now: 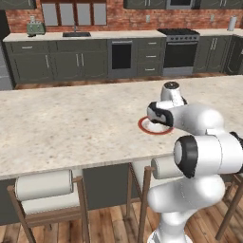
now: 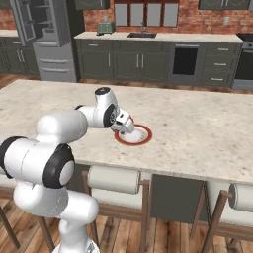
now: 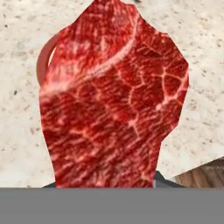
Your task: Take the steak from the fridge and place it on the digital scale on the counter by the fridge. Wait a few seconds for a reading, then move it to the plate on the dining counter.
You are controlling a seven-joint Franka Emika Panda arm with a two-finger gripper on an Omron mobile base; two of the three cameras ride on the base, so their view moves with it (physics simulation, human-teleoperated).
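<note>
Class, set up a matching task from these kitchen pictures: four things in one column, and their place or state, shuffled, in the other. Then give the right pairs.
Things:
1. steak
2. plate
3. toaster
4. fridge

Place or state:
A. stands with a door open, at the far left of the right base view
B. lies on the dining counter, under the gripper
C. held in the shut gripper, close before the hand camera
D. green, on the back counter beside the sink

Pairs: 1-C, 2-B, 3-D, 4-A
</note>
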